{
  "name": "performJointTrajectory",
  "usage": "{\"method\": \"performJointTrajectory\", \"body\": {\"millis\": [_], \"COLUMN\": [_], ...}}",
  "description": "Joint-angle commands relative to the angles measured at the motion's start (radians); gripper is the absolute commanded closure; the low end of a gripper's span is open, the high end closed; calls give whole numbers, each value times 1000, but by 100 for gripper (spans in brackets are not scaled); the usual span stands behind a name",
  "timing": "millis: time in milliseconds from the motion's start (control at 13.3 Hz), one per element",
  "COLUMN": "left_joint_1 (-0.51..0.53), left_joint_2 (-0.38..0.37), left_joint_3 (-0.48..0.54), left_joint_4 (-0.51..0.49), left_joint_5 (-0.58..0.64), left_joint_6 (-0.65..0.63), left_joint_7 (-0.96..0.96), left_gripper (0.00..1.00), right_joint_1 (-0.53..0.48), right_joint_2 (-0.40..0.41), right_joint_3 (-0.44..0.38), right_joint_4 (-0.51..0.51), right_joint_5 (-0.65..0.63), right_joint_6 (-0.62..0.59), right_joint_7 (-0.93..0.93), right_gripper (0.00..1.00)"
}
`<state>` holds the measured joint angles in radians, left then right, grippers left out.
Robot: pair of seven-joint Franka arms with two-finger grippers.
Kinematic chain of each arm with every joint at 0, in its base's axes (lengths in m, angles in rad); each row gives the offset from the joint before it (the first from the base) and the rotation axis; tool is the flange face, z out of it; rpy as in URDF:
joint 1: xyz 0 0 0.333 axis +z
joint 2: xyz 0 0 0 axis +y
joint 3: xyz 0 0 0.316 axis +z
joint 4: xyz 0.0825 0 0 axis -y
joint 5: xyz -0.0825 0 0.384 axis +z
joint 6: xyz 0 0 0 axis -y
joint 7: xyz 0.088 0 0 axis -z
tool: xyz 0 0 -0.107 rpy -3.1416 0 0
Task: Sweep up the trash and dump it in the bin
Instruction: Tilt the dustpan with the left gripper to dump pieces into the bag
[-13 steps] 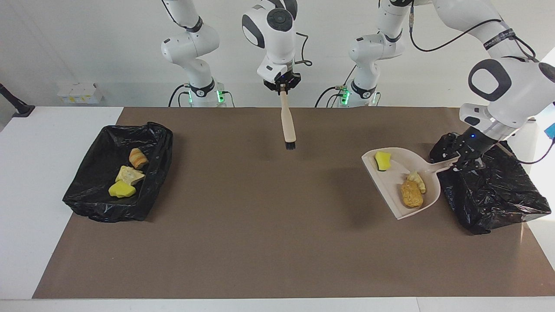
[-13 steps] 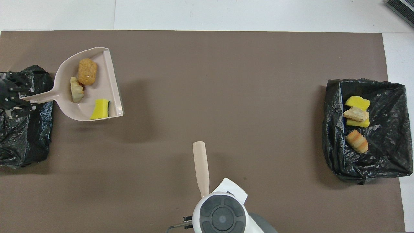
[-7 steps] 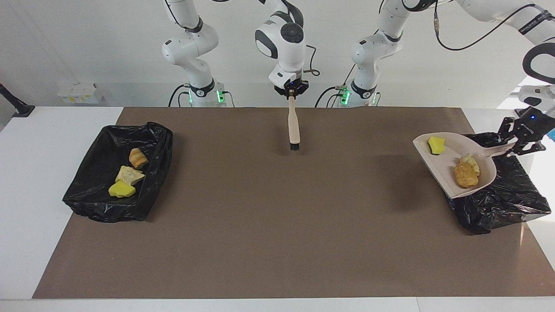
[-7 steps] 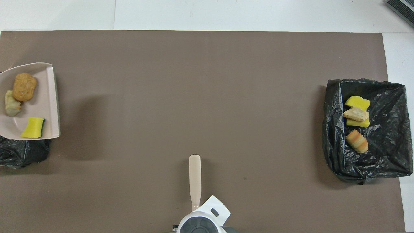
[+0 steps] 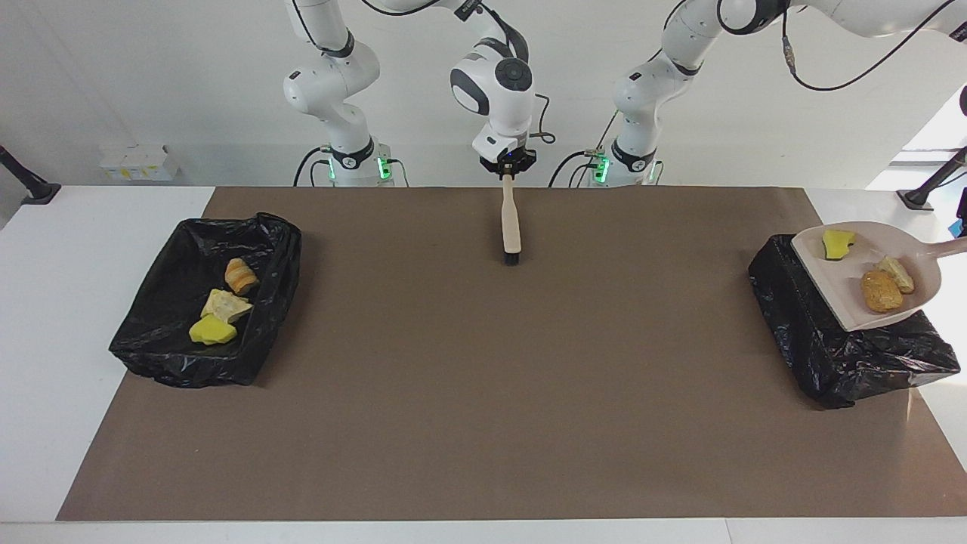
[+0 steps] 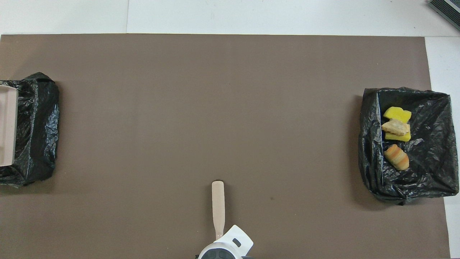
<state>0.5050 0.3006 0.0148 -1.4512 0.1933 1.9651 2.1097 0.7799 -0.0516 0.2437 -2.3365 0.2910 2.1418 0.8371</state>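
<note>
My left jaws are out of view past the surface's edge, clenched on the handle of the dustpan [image 5: 846, 302]. It hangs over the black-lined bin [image 5: 831, 355] at the left arm's end, carrying a yellow wedge [image 5: 837, 243], an orange-brown lump [image 5: 882, 292] and a pale lump [image 5: 897, 273]. My right jaws [image 5: 508, 168] grasp the brush [image 5: 511, 223] roughly level near the robots' edge, waiting. Four more pieces [image 5: 219, 310] lie in the bin [image 5: 166, 332] at the right arm's end. Risk: the pan's lip overhangs the bin's rim; tipping now could drop trash onto the surface.
</note>
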Motion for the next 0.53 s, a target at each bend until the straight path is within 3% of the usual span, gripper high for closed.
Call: {"method": "performJointTrajectory", "body": {"millis": [0, 302, 377, 452], "left_joint_1": [-37, -109, -111, -111], "left_joint_2": [-6, -75, -104, -126], "left_joint_3": [2, 2, 2, 2], "left_joint_4": [-30, -167, -217, -254], "left_joint_5": [143, 517, 629, 720], "left_joint_6": [43, 116, 167, 202], "left_joint_7": [-74, -327, -359, -391], "left_gripper": [100, 100, 100, 100], "right_joint_1": [2, 6, 6, 6], "right_joint_2": [-13, -1, 4, 4], "right_joint_3": [0, -1, -1, -1], "right_joint_4": [-21, -20, -20, -15], "right_joint_5": [19, 22, 22, 22], "right_joint_6": [27, 56, 64, 64], "right_joint_7": [-46, 3, 19, 22], "right_gripper": [100, 96, 88, 65]}}
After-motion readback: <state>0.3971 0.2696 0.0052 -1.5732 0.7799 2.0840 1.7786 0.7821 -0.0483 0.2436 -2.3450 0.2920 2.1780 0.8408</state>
